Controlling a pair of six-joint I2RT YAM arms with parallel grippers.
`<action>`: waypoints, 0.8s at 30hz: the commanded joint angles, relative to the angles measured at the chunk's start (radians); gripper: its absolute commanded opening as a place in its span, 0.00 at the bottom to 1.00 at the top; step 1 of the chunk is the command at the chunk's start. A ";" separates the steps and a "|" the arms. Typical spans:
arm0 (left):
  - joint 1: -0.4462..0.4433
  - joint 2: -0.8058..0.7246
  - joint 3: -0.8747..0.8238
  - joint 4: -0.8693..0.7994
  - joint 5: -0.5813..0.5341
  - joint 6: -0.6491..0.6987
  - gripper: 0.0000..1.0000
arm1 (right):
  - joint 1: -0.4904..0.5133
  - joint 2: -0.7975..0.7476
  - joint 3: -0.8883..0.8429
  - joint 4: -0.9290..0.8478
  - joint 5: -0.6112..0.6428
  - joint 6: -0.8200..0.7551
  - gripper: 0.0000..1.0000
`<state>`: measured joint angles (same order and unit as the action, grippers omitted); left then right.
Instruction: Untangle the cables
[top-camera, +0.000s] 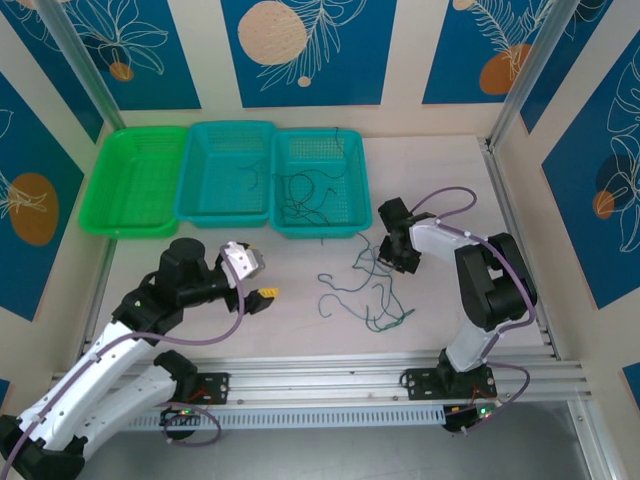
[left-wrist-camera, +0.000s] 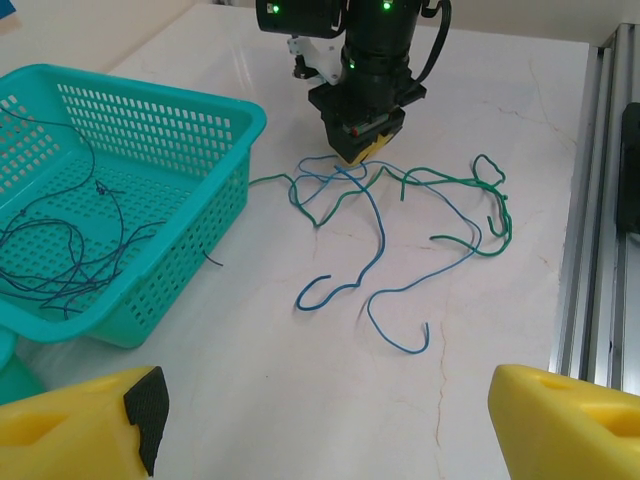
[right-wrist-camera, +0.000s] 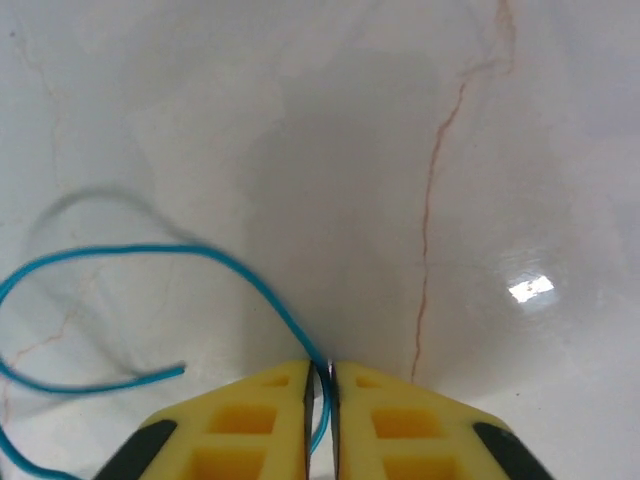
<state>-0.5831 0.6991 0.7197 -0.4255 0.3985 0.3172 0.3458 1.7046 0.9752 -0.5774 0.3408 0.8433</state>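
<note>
Grip first: right gripper (right-wrist-camera: 320, 372) clenched on the blue cable (right-wrist-camera: 200, 252), strand pinched in the slit between the yellow pads (right-wrist-camera: 250, 425) at bottom centre of the right wrist view. Left gripper (left-wrist-camera: 320, 425) released, jaws wide, low at the bottom edge of its own view, well apart from the tangle. Loose cables (top-camera: 368, 290) sprawled on the counter (top-camera: 300, 325) at centre of the top view, just below the teal basket (top-camera: 320, 232) with more strands inside.

Best done slowly: lift straight up, then draw away from the green cable (left-wrist-camera: 440, 180) crossing the blue one at upper centre of the left wrist view. Watch for the green loop rising too; pause and ease off rather than tug. Thin, probably slippery strand, so hold the pinch firm.
</note>
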 joint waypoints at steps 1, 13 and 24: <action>-0.005 -0.014 -0.014 0.028 -0.004 0.014 0.84 | -0.017 0.005 -0.023 0.000 -0.014 0.002 0.07; -0.004 -0.077 -0.042 0.075 -0.075 0.007 0.84 | -0.093 -0.494 0.008 -0.070 0.156 -0.027 0.00; 0.000 -0.148 -0.089 0.167 -0.043 -0.022 0.85 | -0.046 -0.579 0.356 -0.055 0.091 -0.182 0.00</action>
<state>-0.5831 0.5686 0.6487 -0.3145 0.3264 0.3122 0.2863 1.1099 1.2453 -0.6224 0.4393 0.7166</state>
